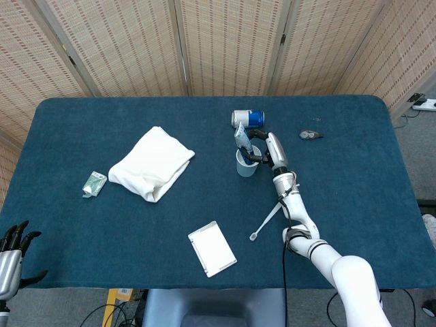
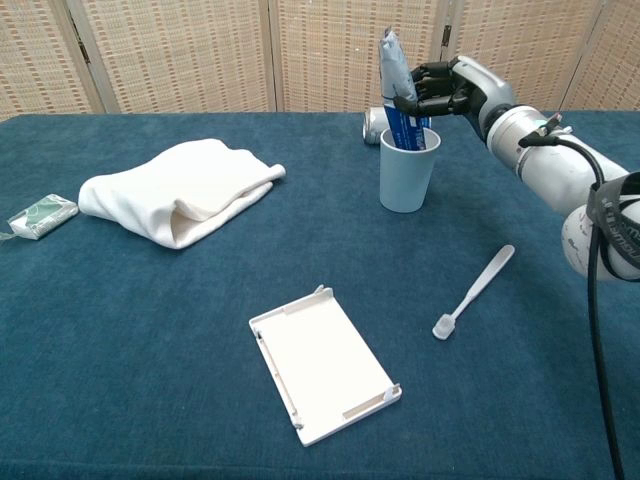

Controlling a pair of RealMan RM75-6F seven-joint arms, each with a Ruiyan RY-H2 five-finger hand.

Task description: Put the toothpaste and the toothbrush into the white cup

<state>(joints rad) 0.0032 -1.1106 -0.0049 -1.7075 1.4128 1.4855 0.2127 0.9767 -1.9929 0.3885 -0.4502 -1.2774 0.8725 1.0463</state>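
The white cup [image 2: 407,176] [image 1: 246,165] stands upright right of the table's middle. A blue and silver toothpaste tube [image 2: 397,88] [image 1: 242,140] stands in it, its lower end inside the cup. My right hand [image 2: 448,88] [image 1: 264,150] holds the tube's upper part from the right, just above the rim. The white toothbrush [image 2: 474,291] [image 1: 266,219] lies flat on the cloth in front of the cup, bristles toward me. My left hand [image 1: 13,253] hangs off the table's near left corner, fingers apart, holding nothing.
A folded white towel [image 2: 180,203] lies at the left, with a small green packet [image 2: 41,216] to the left of it. A flat white tray sits near the front edge. A can [image 1: 247,118] lies behind the cup, and a small dark object [image 1: 310,135] at the back right.
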